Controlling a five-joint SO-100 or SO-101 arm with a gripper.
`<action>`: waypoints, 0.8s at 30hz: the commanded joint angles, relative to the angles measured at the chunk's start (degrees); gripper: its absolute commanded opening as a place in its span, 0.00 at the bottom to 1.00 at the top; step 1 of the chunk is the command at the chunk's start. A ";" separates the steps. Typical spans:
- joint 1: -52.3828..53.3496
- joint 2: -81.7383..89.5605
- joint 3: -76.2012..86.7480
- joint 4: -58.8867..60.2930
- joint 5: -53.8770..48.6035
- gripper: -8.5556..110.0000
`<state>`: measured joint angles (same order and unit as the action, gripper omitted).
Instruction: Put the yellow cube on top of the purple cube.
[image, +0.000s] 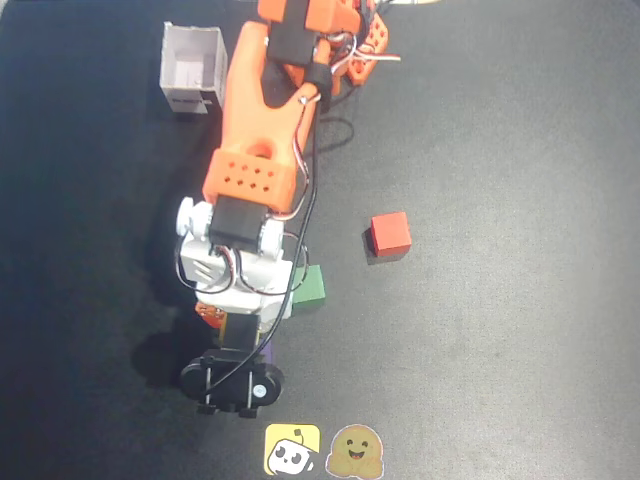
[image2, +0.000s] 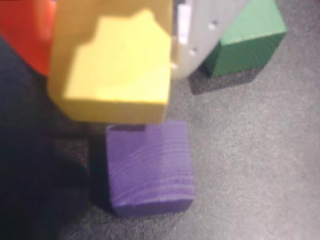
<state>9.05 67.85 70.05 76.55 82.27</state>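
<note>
Wrist view — gripper (image2: 112, 65) clamping the small pale-yellow wooden cube (image2: 117, 75) between an orange finger and a white one, hovering just above the dark purple wooden cube (image2: 149, 167), overlapping its far edge. Purple cube sitting on the dark matte table (image2: 260, 165), a green wooden cube (image2: 247, 45) lying near behind. Overhead — red cube (image: 390, 235) sitting well apart.
</note>
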 joint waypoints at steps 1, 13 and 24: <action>-0.70 0.09 -3.69 -0.79 1.32 0.12; -1.58 -2.55 -6.50 -1.14 2.99 0.12; -2.11 -4.83 -9.76 -1.32 4.39 0.12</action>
<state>7.73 62.75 63.37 76.03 86.22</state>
